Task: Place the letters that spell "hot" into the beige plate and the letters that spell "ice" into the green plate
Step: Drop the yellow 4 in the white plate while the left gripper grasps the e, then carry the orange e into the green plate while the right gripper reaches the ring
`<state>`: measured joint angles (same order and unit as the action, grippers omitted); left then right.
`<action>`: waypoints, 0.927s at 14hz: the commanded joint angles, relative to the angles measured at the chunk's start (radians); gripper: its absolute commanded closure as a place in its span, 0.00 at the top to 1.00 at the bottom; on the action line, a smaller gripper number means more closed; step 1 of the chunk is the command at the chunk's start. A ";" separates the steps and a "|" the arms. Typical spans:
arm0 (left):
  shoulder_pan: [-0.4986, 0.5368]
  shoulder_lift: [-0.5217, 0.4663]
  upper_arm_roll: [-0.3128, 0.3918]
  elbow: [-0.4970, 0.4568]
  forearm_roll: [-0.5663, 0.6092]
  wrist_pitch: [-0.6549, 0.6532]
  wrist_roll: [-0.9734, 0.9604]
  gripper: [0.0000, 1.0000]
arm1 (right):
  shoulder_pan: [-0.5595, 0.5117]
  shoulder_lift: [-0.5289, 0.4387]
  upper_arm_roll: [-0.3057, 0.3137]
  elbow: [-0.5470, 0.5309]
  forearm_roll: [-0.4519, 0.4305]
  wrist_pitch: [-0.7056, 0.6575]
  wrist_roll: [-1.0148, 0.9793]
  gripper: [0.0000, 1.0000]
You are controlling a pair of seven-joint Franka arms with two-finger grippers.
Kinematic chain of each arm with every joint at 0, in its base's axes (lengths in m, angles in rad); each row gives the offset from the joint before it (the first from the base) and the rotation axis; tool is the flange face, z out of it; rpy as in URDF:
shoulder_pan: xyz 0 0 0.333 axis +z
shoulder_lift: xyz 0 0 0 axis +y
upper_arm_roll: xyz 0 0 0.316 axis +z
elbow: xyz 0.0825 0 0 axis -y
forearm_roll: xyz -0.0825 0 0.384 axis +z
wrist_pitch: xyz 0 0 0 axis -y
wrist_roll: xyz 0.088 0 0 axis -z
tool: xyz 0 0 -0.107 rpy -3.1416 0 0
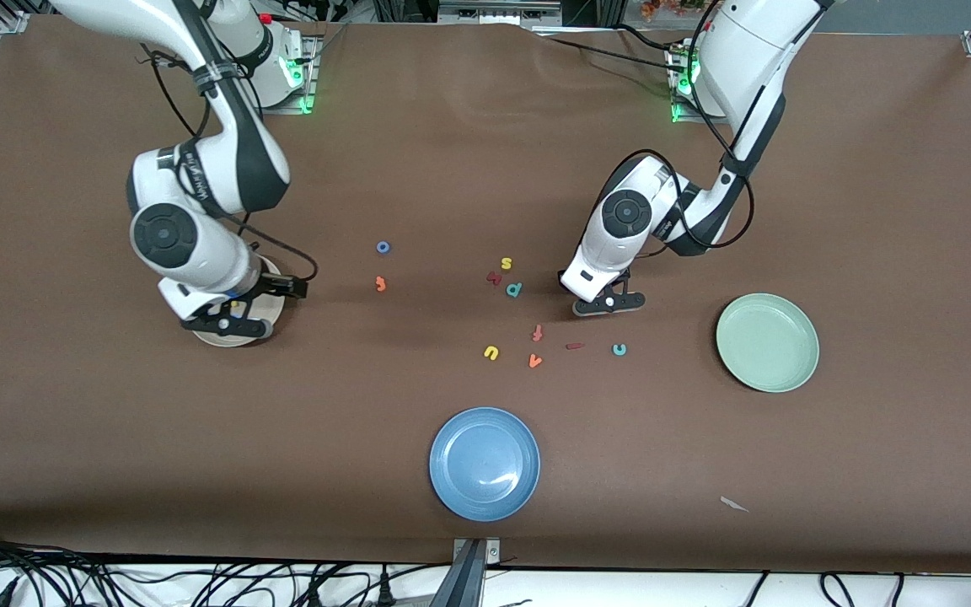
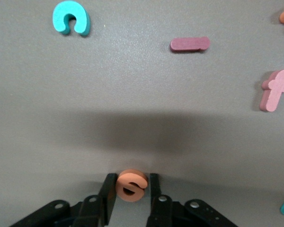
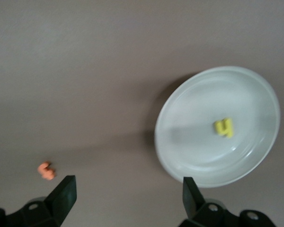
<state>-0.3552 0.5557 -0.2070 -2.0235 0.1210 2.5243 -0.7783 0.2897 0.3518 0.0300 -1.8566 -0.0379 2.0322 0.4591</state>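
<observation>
My left gripper (image 2: 131, 182) is low at the table, its fingers pressed to both sides of the orange e (image 2: 131, 185); in the front view the left gripper (image 1: 608, 303) hides it. Close by lie the teal c (image 2: 71, 18) and the dark red i (image 2: 190, 44). The green plate (image 1: 768, 342) stands toward the left arm's end. My right gripper (image 3: 127, 184) hangs open and holds nothing, over the beige plate (image 1: 237, 339), which holds the yellow h (image 3: 224, 127). The blue o (image 1: 383, 247) and orange t (image 1: 380, 284) lie mid-table.
A blue plate (image 1: 485, 463) sits near the front edge. Loose letters lie between the arms: yellow s (image 1: 506, 264), teal p (image 1: 514, 289), red-orange f (image 1: 538, 333), yellow u (image 1: 491, 352), orange v (image 1: 535, 361) and a dark red one (image 1: 494, 277).
</observation>
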 commanded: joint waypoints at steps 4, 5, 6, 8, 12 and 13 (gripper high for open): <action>-0.007 0.004 0.009 0.003 0.032 -0.022 -0.024 0.22 | -0.004 -0.011 0.088 -0.023 -0.002 -0.014 0.121 0.99; -0.005 0.004 0.009 0.005 0.032 -0.024 -0.022 0.20 | -0.001 -0.010 0.088 -0.021 -0.002 -0.010 0.128 0.99; -0.004 0.003 0.009 0.008 0.032 -0.028 -0.018 0.18 | 0.012 -0.008 0.088 -0.021 0.000 -0.007 0.147 0.99; 0.005 -0.007 0.011 0.031 0.032 -0.082 -0.012 0.15 | 0.054 0.002 0.088 -0.021 0.000 -0.001 0.200 0.99; 0.057 -0.034 0.014 0.071 0.032 -0.182 0.080 0.13 | 0.109 0.041 0.088 -0.021 0.000 0.040 0.294 0.99; 0.085 -0.048 0.014 0.071 0.032 -0.200 0.120 0.13 | 0.123 0.052 0.088 -0.023 0.000 0.051 0.305 0.99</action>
<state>-0.3167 0.5457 -0.1910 -1.9535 0.1217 2.3720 -0.7218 0.3980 0.3872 0.1183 -1.8723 -0.0379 2.0544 0.7309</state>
